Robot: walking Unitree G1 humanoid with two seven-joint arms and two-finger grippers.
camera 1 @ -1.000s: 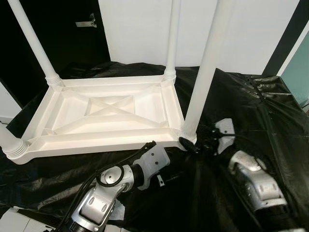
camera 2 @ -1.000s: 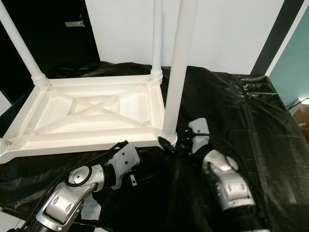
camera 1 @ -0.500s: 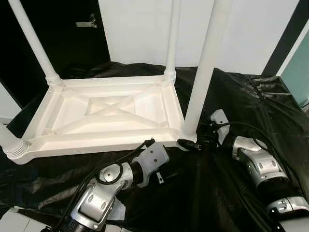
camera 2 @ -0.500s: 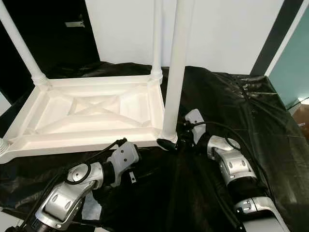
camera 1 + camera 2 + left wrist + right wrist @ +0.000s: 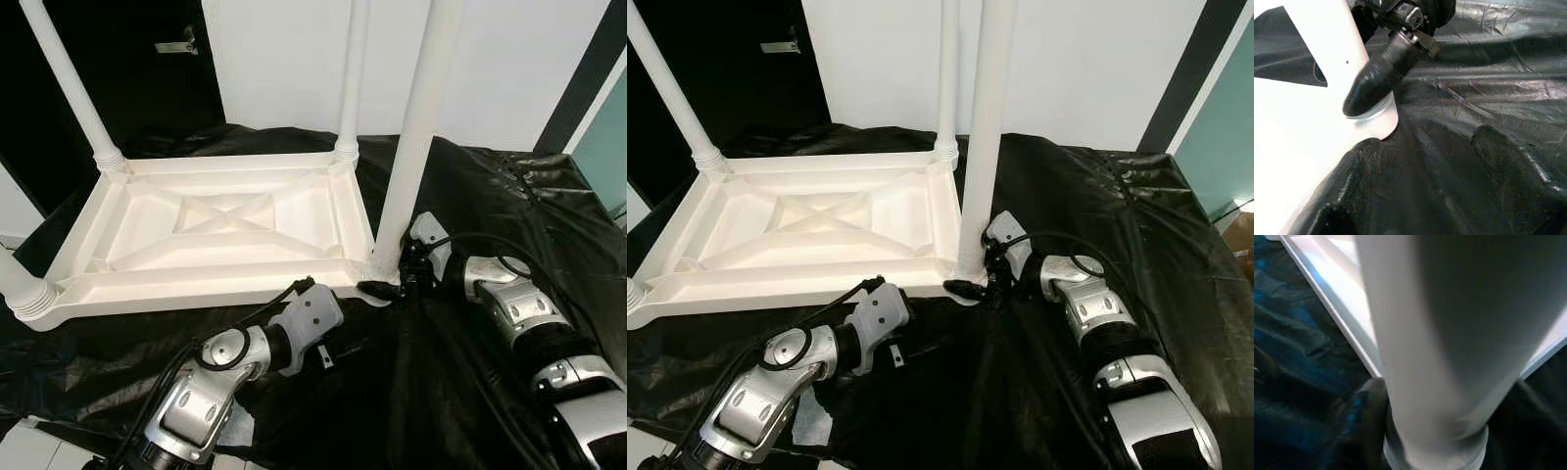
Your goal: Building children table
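Observation:
The white children's table (image 5: 216, 220) lies upside down on a black sheet (image 5: 490, 196), its legs pointing up. My right gripper (image 5: 385, 285) is at the base of the near right leg (image 5: 407, 147). One black finger (image 5: 1378, 78) presses on the leg's collar, and the leg stands between the fingers in the right wrist view. My left gripper (image 5: 1427, 142) hovers low over the sheet just in front of that same corner. It is open with nothing between its fingers (image 5: 1359, 181).
Three more legs stand at the far left (image 5: 73, 88), far right (image 5: 351, 78) and near left (image 5: 24, 294) corners. A white wall (image 5: 509, 69) rises behind, with a dark doorway (image 5: 147, 88) at the left. Pale floor (image 5: 29, 450) shows past the sheet's near edge.
My right arm has stretched forward, and its gripper has closed in on the base of the near right leg. The left arm has hardly moved.

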